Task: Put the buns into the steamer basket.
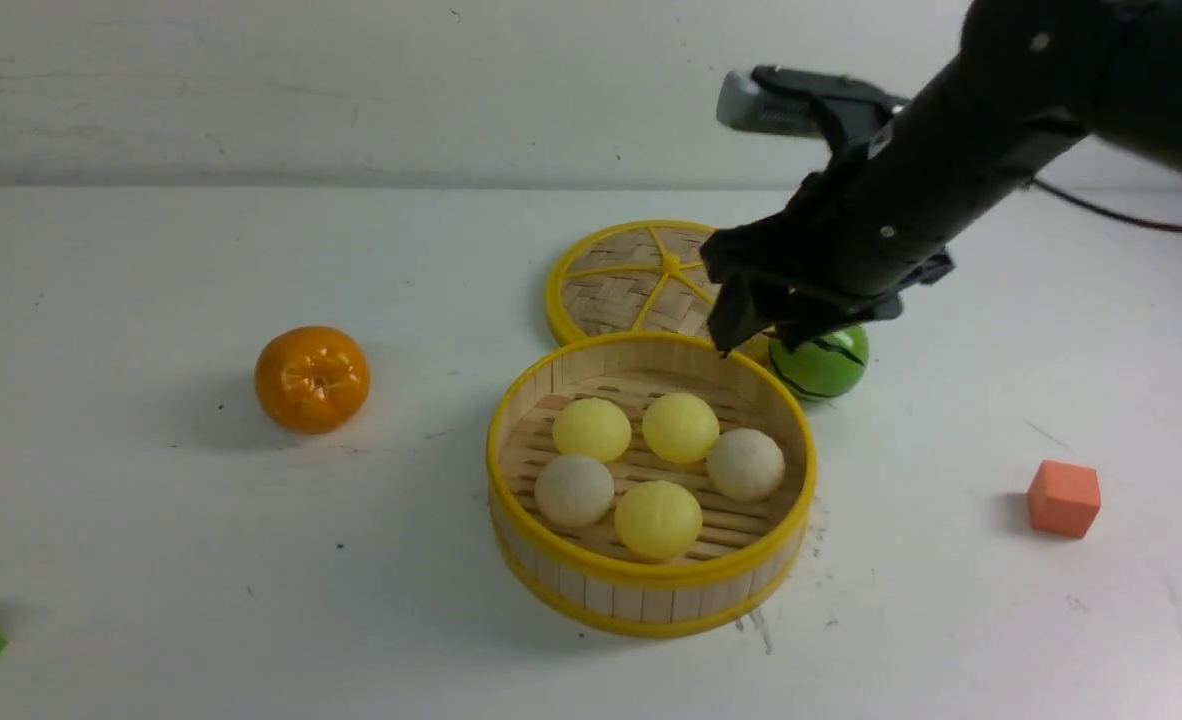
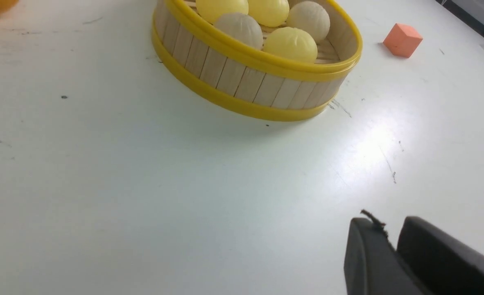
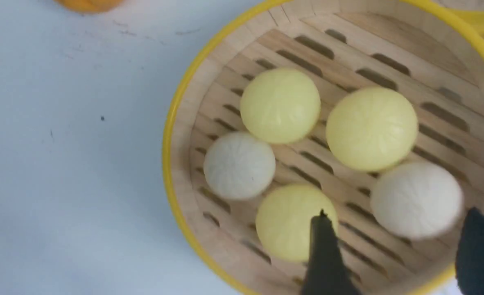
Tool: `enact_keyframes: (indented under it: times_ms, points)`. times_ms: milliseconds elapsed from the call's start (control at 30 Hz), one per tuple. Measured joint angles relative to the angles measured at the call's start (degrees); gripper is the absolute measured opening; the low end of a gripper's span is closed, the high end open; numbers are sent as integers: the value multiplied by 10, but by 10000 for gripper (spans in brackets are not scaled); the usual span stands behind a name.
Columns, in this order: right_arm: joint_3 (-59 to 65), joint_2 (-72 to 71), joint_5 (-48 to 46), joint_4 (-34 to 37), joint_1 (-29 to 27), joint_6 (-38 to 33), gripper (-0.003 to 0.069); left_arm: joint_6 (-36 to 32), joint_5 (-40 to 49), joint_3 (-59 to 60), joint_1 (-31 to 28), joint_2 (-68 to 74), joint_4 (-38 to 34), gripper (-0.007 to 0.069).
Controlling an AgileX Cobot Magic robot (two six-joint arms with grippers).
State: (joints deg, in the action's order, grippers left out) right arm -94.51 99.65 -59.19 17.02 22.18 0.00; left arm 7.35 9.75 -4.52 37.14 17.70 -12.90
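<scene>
Five ribbed buns, three pale yellow, two off-white [image 1: 745, 465], all inside the bamboo steamer basket [image 1: 657, 604]. Right gripper [image 3: 393, 217]: fingers apart, nothing between; above the basket, farther off than the left gripper [image 2: 383, 233], whose fingertips stand close together over bare table. Likely move: right arm withdraws upward, clear of the rim. Beyond basket: woven lid [image 1: 615, 300], striped watermelon ball [image 1: 823, 362].

Pale slatted wood in the steamer basket [image 1: 657, 603], rimmed in smooth, slightly shiny yellow. Faintly ribbed, soft-sheened buns [image 3: 372, 129]. Glossy, plastic-looking skin on the orange [image 1: 312, 380]. Matt woven bamboo on the lid [image 1: 606, 300]. Smooth, scuffed white tabletop [image 2: 143, 184], softly reflective.
</scene>
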Motion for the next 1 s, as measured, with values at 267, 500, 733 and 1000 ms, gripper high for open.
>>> enact_keyframes:
  times_ms: [267,500,733,1000]
  points:
    - [177,-243,-30,-84,28,85,22,0,0,0,0,0,0,112]
    - [320,-397,-34,-86,29,106,-20,0,0,0,0,0,0,113]
    - [382,-536,-109,-87,32,110,-17,0,0,0,0,0,0,121]
    - [452,-682,-44,-116,-35,95,-15,0,0,0,0,0,0,127]
